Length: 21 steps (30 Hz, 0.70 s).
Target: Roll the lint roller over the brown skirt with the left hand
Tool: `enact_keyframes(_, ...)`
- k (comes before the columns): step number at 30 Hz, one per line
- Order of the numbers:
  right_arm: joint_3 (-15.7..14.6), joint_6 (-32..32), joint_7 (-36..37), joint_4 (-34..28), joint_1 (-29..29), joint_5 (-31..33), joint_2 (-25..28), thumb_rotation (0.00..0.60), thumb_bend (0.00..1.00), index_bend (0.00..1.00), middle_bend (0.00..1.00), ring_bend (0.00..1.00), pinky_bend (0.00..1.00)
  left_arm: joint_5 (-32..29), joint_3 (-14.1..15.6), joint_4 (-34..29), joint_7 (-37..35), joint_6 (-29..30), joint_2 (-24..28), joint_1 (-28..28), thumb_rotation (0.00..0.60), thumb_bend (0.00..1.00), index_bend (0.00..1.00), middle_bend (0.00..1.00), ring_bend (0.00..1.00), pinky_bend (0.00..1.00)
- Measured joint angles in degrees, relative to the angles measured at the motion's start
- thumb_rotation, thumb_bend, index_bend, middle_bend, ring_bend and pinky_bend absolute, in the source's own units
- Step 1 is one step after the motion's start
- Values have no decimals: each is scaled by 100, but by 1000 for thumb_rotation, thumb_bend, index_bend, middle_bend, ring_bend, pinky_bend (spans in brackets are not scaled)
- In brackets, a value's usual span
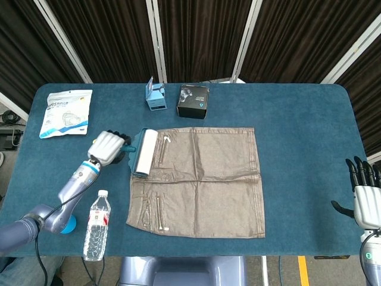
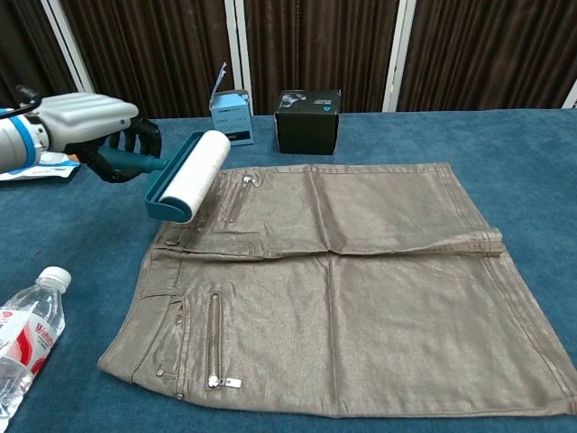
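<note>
The brown skirt (image 1: 199,179) (image 2: 352,280) lies flat in the middle of the blue table, waistband to the left. My left hand (image 1: 108,146) (image 2: 95,126) grips the teal handle of the lint roller (image 1: 144,152) (image 2: 187,176). The white roll hangs lifted over the skirt's upper-left corner at the waistband; I cannot tell if it touches the cloth. My right hand (image 1: 366,199) stays near the table's right front edge, fingers spread, holding nothing. It does not appear in the chest view.
A water bottle (image 1: 96,225) (image 2: 25,334) lies at the front left. A small blue box (image 1: 156,95) (image 2: 232,117) and a black box (image 1: 193,101) (image 2: 308,120) stand behind the skirt. A white packet (image 1: 65,112) lies at the far left.
</note>
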Motion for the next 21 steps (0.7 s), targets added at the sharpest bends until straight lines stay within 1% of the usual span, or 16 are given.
enact_keyframes(4,32,-76,57,32,14,105,16,600,0,0,0,0,0,-371,-26,-360,928,-338,175,-334,600,758,557,426,401,446)
enact_keyframes(10,66,-175,136,95,34,229,27,600,0,0,0,0,0,-1038,65,-530,1984,-555,150,-725,600,760,568,431,406,451)
enact_keyframes(16,93,-210,212,118,39,295,50,600,0,0,0,0,0,-1402,273,-447,2418,-630,-121,-992,600,761,571,435,410,454)
enact_keyframes(21,113,-246,296,119,47,333,81,600,0,0,0,0,0,-1570,328,-424,2647,-627,-325,-1178,600,761,572,437,411,455)
